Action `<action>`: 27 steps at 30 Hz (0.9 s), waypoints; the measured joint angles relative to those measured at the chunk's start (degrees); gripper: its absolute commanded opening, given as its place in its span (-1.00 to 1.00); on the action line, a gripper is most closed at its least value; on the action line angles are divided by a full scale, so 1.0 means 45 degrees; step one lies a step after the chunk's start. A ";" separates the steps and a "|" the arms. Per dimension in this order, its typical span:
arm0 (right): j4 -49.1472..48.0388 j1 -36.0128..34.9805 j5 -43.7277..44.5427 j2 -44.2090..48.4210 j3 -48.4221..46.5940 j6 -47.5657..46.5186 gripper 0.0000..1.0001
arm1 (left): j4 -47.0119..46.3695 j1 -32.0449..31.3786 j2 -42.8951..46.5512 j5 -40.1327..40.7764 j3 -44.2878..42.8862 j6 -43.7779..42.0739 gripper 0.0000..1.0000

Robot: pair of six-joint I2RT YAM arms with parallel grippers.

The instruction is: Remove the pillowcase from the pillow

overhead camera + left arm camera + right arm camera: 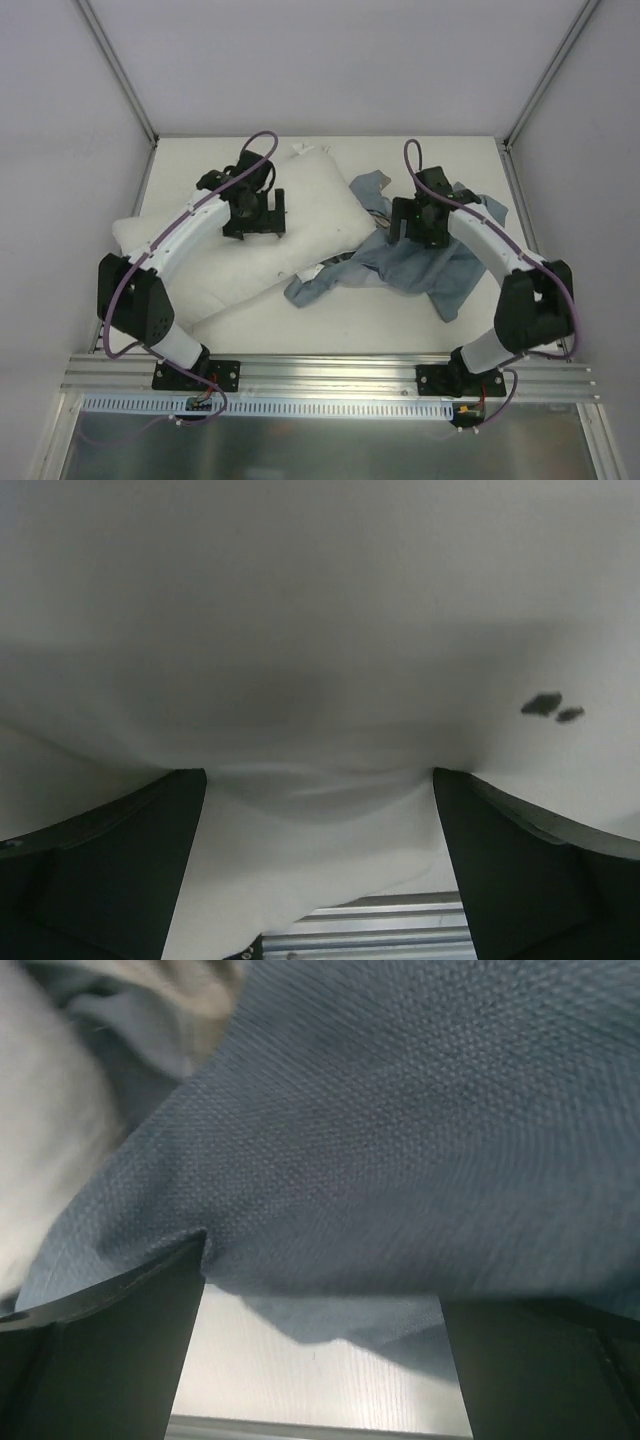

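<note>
The table (pixel 330 325) carries all items. The pillow (pixel 315 210) lies flat on it, set diagonally, one pointed corner toward the far wall and the opposite end toward the left arm's base. The pillowcase (pixel 420 270) lies in a crumpled, wrinkled heap just beside the pillow's right short end. It touches that end, and one narrow tail of fabric runs along the pillow's near-right side. The pillow's white face is uncovered over its whole visible top. The left arm (pixel 185 235) reaches across the pillow lengthwise. The right arm (pixel 490 240) reaches over the pillowcase heap, to the right of the pillow. The left gripper (pixel 256 218) sits on top of the pillow near its far half. In the left wrist view, the left gripper (pixel 320 775) has its fingers (pixel 120 870) set wide apart, with the white pillow (pixel 320 630) bulging down between them; nothing is clamped. The right gripper (pixel 418 228) sits on the pillowcase just right of the pillow. In the right wrist view, the right gripper (pixel 322 1250) has its fingers (pixel 110 1350) spread apart, with slate-blue pillowcase (pixel 420 1130) draped across the gap, not pinched. Two small dark marks (pixel 553 707) show on the pillow fabric.
</note>
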State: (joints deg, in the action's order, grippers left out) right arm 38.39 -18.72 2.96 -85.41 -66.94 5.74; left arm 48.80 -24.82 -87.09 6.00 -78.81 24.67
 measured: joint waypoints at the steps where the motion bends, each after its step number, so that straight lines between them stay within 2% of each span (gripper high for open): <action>1: -0.0165 0.0097 -0.0107 -0.0593 0.0000 0.0005 0.90 | -0.0029 -0.0063 -0.0432 0.0049 0.0083 0.0073 0.76; 2: -0.0340 0.0214 -0.0160 -0.1224 0.0000 0.0000 0.73 | -0.0044 -0.0078 -0.0753 0.0063 0.0131 0.0151 0.55; 3: -0.0476 0.0335 -0.0204 -0.1729 0.0019 0.0015 0.19 | -0.0034 -0.0078 -0.1025 0.0078 0.0141 0.0267 0.25; 4: -0.0573 0.0457 -0.0238 -0.2074 0.0053 -0.0053 -0.13 | -0.0058 -0.0078 -0.1195 0.0112 0.0141 0.0359 -0.56; 5: -0.0656 0.0549 -0.0267 -0.2215 0.0112 0.0024 -0.50 | -0.0083 -0.0073 -0.1311 0.0155 0.0126 0.0476 -0.93; 6: -0.0699 0.0675 -0.0321 -0.2249 0.0189 0.0000 -0.98 | -0.0087 -0.0053 -0.1394 0.0175 0.0092 0.0471 -1.00; 9: -0.0816 0.1239 -0.0403 -0.2069 0.0199 0.0180 -0.99 | -0.0131 0.0199 -0.1462 0.0029 -0.0078 0.0588 -1.00; 12: -0.0763 0.2215 -0.0427 -0.1462 0.0175 0.0194 -0.99 | -0.0131 0.1035 -0.1413 -0.0423 -0.0301 0.0767 -1.00; 17: -0.0277 0.3764 -0.0107 0.0457 -0.0573 0.0185 -0.99 | -0.0325 0.3852 -0.1059 -0.1399 -0.0957 0.1039 -1.00; 22: 0.0243 0.4342 0.0510 0.2521 -0.2535 0.0155 -0.99 | -0.0491 0.6421 -0.0549 -0.1637 -0.1938 0.1297 -1.00; 27: 0.0437 0.4512 0.1239 0.4027 -0.3623 0.0301 -0.99 | -0.0447 0.7014 -0.0476 -0.1671 -0.2589 0.1744 -1.00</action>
State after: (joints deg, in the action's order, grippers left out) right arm 40.36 1.58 8.54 -67.29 -83.24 7.09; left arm 46.78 6.74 -89.23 -1.52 -90.45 32.51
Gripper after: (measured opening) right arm 0.013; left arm 0.020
